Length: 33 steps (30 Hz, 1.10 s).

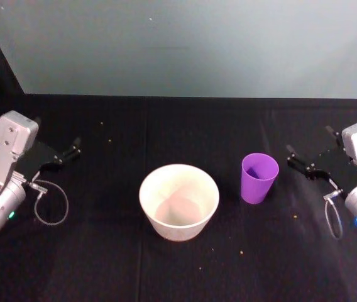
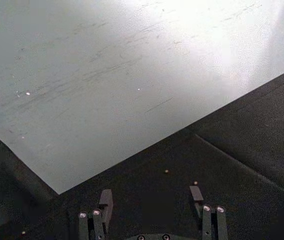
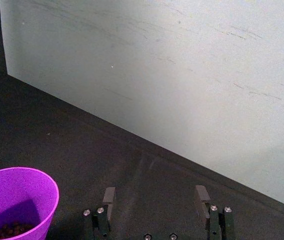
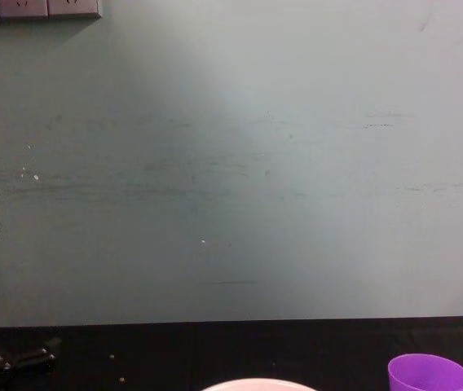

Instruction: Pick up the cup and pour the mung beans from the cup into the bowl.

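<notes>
**Task status: not started.**

1. The bowl [image 1: 166, 230] stands upright on the black bench [image 1: 103, 270], nearest the robot. Its interior shows pale and bare, with no beans in it.
2. A few loose grains [image 1: 242, 252] lie on the bench in front of the bowl and to its right.
3. The cup [image 1: 254, 192] stands upright just right of the bowl and apart from it. The mung beans [image 3: 11, 230] sit in the cup's bottom, as the right wrist view shows.
4. The right gripper [image 1: 291, 158] hovers right of the bowl, beyond the cup and near it without touching. Its fingers [image 3: 109, 196] are spread apart and hold nothing.
5. The left gripper [image 1: 76, 147] hangs well to the left of the bowl. Its fingers [image 2: 105, 198] are likewise spread and hold nothing.
6. Behind the bowl, the bench ends at a pale wall [image 1: 197, 44].

Steps left, by judgement: close the right gripper on the cup, lift it, carry it over the bowl and tip out the beans.
</notes>
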Tool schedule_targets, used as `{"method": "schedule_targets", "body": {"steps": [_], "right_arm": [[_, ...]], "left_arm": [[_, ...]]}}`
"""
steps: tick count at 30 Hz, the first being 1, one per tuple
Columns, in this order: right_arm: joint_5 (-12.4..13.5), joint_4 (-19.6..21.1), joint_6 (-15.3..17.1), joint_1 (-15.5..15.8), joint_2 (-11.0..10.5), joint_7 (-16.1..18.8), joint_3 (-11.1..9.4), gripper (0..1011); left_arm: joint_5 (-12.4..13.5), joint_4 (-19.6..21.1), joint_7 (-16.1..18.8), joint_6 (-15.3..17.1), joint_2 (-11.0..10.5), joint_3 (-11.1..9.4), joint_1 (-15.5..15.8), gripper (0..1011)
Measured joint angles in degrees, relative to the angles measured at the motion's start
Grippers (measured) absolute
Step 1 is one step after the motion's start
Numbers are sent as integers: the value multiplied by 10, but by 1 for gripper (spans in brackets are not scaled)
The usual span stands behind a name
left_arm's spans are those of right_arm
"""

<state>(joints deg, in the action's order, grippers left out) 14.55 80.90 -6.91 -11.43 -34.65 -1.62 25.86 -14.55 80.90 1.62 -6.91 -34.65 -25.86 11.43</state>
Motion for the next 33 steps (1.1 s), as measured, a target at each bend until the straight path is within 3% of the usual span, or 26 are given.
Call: {"method": "schedule_targets", "body": {"steps": [3,6,10,14,20,28,33], "right_arm": [[-2,1,-7,2,-1,1,-2,1003],[-4,7,-32,12,-10,5,-11,1003],[11,14,-71,40,-27,26,-30,1003],[45,15,-116,77,-46,67,-48,1003],[98,-5,-169,103,-57,156,-50,1003],[144,-26,-167,89,-35,259,-24,1003],[137,-28,-150,78,-16,264,-15,1003]], "left_arm": [[0,0,0,0,0,0,0,1000],[0,0,0,0,0,0,0,1000],[0,0,0,0,0,0,0,1000],[0,0,0,0,0,0,0,1000],[0,0,0,0,0,0,0,1000],[0,0,0,0,0,0,0,1000],[0,0,0,0,0,0,0,1000]]}}
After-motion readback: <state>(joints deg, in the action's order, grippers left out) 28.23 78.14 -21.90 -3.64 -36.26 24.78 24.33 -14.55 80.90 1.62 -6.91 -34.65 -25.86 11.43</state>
